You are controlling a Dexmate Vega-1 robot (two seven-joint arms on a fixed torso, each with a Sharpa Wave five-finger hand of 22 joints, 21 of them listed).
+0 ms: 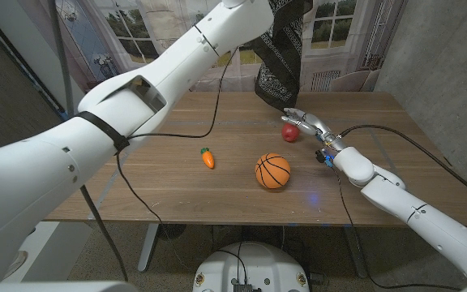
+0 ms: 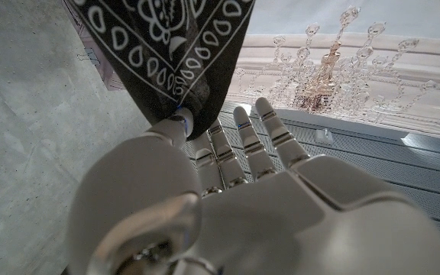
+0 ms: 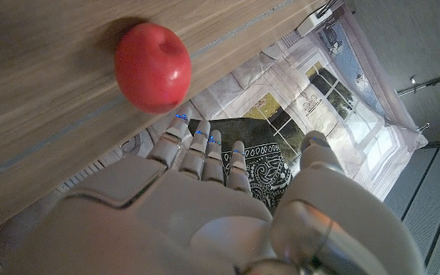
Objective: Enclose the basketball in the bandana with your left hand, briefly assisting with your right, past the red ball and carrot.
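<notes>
While the left hand (image 2: 228,206) is raised well above the surface (image 1: 177,182), it pinches a corner of the black bandana (image 1: 282,49) between the thumb and a finger, the other fingers (image 2: 270,134) held straight and close together beside the cloth; in the head view the bandana hangs down from the top edge as a long, narrow drape, its long axis near vertical and its lower end hanging near the far edge of the surface, just beyond the right hand (image 1: 306,123). White paisley teardrops and curling lines cover the cloth, and no writing or label can be read on it or on anything else. The basketball (image 1: 272,171) sits on the surface toward the near side, well below the left hand and apart from both hands, its black seams facing up; the right hand lies nearer to it than the left. Just beside the right hand's fingertips sits the red ball (image 1: 290,131), close to them, though contact cannot be told; that hand holds nothing, its fingers (image 3: 197,149) loosely apart and reaching toward the hanging bandana. To the left of the basketball lies the carrot (image 1: 207,157), its green top pointing away from the robot and its orange tip toward it
</notes>
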